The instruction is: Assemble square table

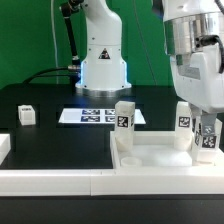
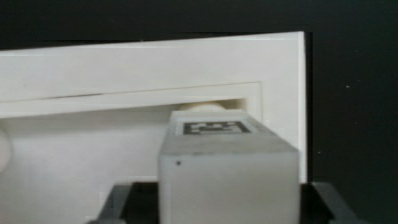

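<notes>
Clamping leg [image 2: 222, 165] between fingers [image 2: 128, 203], long axis vertical

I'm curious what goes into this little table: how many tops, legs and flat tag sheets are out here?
Tabletop: 1
Legs: 4 (one loose at the exterior view's left, two standing, one in the claw)
Marker board: 1
Total: 6

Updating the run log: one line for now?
gripper shut on leg | over table top | two legs upright | loose leg aside
</notes>
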Controlling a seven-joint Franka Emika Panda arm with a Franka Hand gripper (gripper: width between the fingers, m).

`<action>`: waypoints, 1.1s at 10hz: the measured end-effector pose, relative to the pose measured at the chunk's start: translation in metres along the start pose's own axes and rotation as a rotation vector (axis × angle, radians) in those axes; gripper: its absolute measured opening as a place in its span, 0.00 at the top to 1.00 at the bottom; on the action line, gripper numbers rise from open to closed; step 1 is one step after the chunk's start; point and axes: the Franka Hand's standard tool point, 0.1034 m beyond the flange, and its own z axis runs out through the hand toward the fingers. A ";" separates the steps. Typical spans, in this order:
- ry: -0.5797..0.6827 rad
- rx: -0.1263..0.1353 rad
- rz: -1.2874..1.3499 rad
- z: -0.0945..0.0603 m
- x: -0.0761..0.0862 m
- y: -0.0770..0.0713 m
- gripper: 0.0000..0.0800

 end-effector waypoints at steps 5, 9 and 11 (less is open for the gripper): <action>-0.001 -0.061 -0.664 -0.001 0.000 -0.006 0.19; 0.005 -0.120 -1.356 -0.005 0.007 -0.008 0.19; 0.005 -0.120 -1.321 -0.004 0.007 -0.008 0.19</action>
